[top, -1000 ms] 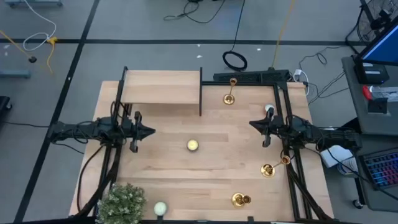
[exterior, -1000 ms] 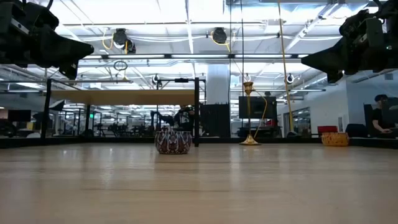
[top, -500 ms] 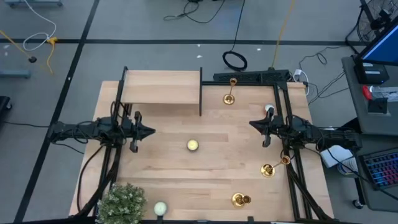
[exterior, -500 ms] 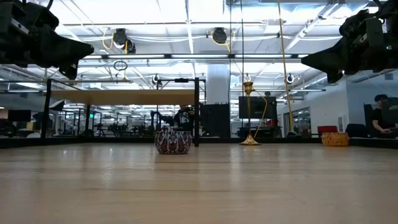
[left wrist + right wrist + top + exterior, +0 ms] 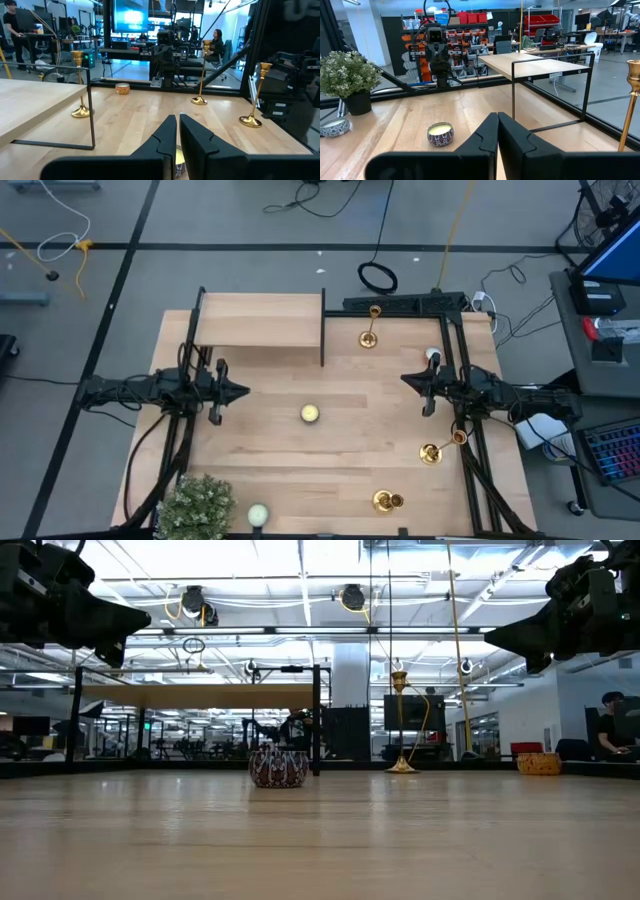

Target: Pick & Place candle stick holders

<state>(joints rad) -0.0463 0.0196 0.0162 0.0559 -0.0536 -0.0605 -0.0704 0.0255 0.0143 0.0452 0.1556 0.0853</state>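
Three gold candle stick holders stand upright on their round bases on the wooden table: one at the far side, one at the right edge, one near the front right. The left wrist view shows all three. My left gripper hovers shut above the table's left part and points level toward the right. My right gripper hovers shut above the right part and points level toward the left. Neither is at a candle stick holder.
A raised wooden shelf on a black frame takes up the far left. A yellow tealight lies mid-table, a greenish one at the front beside a potted plant, and a white one by the right arm.
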